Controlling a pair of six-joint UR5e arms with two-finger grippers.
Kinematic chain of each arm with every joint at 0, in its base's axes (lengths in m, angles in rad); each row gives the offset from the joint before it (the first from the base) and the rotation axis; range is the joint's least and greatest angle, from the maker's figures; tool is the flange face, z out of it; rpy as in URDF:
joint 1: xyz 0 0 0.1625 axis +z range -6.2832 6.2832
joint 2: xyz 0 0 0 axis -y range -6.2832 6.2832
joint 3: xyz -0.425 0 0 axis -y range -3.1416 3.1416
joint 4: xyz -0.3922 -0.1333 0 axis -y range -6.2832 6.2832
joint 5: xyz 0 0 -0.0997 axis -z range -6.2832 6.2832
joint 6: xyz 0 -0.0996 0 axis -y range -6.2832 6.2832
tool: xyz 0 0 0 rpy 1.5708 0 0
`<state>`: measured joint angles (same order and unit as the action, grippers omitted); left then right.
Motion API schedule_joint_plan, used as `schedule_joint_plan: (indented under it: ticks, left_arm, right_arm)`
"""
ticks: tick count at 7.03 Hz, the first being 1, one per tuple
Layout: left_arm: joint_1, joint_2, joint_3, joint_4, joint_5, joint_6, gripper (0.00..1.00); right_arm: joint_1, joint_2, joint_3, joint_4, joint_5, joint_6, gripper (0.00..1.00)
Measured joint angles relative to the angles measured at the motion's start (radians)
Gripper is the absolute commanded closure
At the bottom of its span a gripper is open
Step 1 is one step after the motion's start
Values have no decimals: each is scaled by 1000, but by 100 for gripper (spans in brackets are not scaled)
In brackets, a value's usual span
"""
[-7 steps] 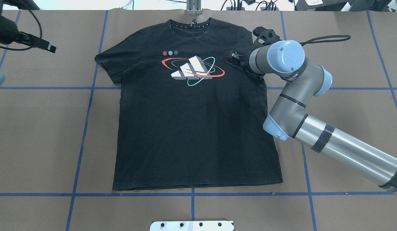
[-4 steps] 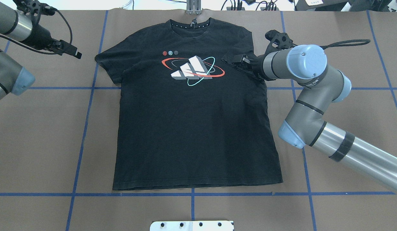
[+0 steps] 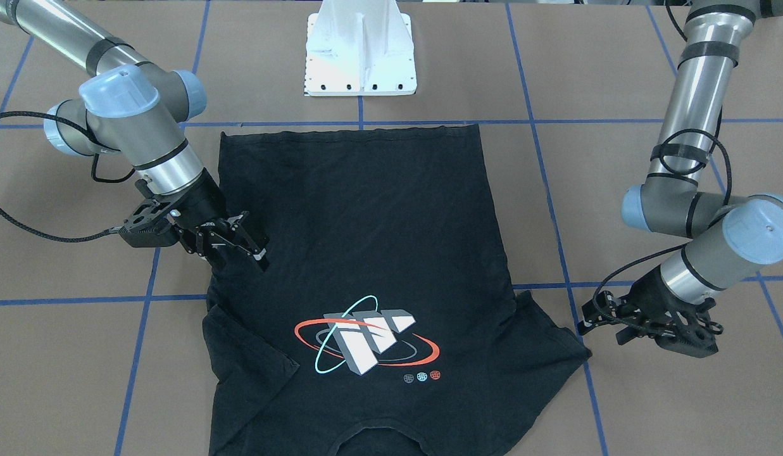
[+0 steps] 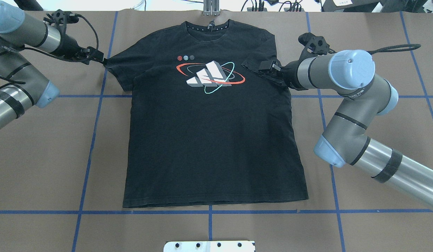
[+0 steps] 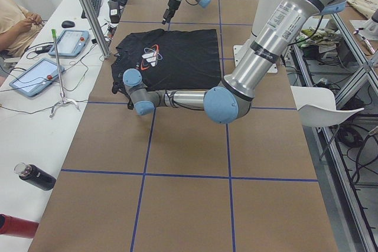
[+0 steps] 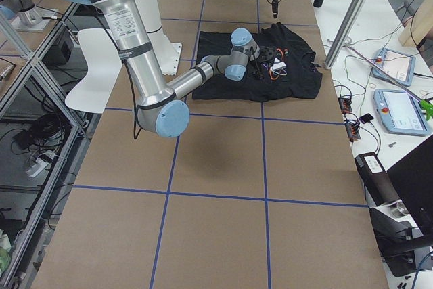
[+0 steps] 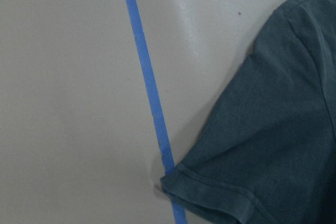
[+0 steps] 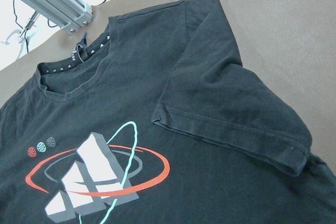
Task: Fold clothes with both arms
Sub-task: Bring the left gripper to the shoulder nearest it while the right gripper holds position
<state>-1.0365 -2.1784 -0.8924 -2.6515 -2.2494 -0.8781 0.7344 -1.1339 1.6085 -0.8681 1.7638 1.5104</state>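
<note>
T-shirt (image 4: 209, 140) flat, print up, middle of table (image 4: 44, 157); soft, light, limp; likely best pinched at sleeve hem (image 7: 210, 192); right gripper (image 3: 249, 244) spread, empty, above folded-in sleeve (image 8: 231, 124); left gripper (image 4: 100, 58) by other sleeve tip, spread.

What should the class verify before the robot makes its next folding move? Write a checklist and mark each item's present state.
1. T-shirt lies flat, print up: ok.
2. Right-side sleeve is folded in over the chest: ok.
3. Left-side sleeve is folded in: not ok, it lies spread out on the table.
4. Left gripper is at that sleeve's outer hem: ok.
5. Left gripper is open for a grasp: ok.
6. Right gripper is open and holds no cloth: ok. It hovers beside the folded sleeve.
</note>
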Motion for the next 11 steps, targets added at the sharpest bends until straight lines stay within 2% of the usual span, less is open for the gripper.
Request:
schedule_joint_plan:
  ticks: [2, 6, 7, 8, 11]
  left_arm:
    - [4, -24, 65, -56, 8, -33, 46]
    - [26, -70, 133, -72, 54, -71, 62]
    - [29, -73, 143, -80, 61, -74, 76]
    - [30, -74, 153, -89, 65, -75, 100]
    - [22, -72, 151, -97, 66, -76, 100]
  right_arm:
    - [-1, -2, 0, 0, -2, 1, 1]
    - [-3, -3, -2, 0, -7, 1, 1]
    - [-4, -3, -3, 0, -7, 1, 1]
    - [-4, -3, -5, 0, -8, 2, 1]
    - [-5, -3, -8, 0, -9, 2, 1]
